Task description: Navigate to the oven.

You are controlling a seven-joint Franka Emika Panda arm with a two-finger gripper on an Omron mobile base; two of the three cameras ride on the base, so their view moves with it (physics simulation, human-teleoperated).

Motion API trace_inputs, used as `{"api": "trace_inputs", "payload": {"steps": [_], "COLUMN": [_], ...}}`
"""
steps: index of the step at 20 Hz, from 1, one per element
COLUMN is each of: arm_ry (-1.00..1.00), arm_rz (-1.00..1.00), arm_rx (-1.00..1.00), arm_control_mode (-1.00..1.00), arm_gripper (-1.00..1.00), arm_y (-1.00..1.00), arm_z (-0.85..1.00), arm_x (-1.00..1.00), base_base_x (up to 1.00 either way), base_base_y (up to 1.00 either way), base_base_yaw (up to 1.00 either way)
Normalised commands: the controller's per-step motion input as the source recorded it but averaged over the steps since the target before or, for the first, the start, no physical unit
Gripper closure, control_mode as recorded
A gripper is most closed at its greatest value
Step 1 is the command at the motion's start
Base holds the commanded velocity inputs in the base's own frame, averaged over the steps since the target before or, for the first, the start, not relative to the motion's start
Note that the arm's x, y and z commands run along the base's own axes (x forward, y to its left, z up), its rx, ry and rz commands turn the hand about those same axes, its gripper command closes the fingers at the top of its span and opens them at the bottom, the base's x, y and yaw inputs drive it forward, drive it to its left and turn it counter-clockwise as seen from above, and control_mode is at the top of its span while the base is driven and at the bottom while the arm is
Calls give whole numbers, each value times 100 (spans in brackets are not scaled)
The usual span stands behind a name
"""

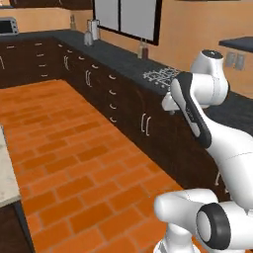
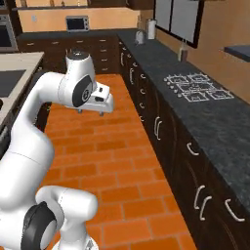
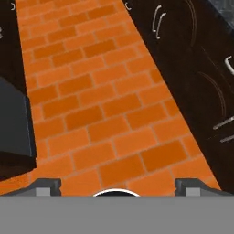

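The oven (image 2: 4, 33) shows as a steel-framed front with a dark window, set in the back wall and cut off by the picture's far left edge. It lies far ahead, behind the island. My gripper (image 2: 91, 113) hangs pointing down over the floor, at about counter height and with nothing in it. It also shows against the dark cabinets (image 1: 170, 109). In the hand view its fingertips (image 3: 45, 185) stand wide apart, so the gripper (image 3: 118, 186) is open above the bricks.
A long dark counter with a cooktop (image 2: 197, 85) runs along the right over dark cabinets (image 2: 161, 127). A pale island counter (image 2: 19, 61) with a dark sink stands on the left, its corner (image 1: 5, 173) close by. A small silver toaster oven (image 2: 77, 23) sits on the back counter.
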Motion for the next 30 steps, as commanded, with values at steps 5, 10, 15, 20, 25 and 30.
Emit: {"api": "trace_inputs", "payload": {"steps": [5,10,15,20,25,30], "arm_ry": [0,0,0,0,0,0], "arm_rz": [0,0,0,0,0,0], "arm_rx": [0,0,0,0,0,0], "arm_control_mode": [100,100,100,100,100,100], "arm_gripper": [-100,-100,-100,-100,-100,-100], "arm_y": [0,0,0,0,0,0], "arm_z": [0,0,0,0,0,0], "arm_x": [0,0,0,0,0,0], "base_base_x": [1,65,100,100,100,100], "base_base_y": [11,-26,-97,-93,-29,0], "base_base_yaw": [87,69,24,7,0,0]}}
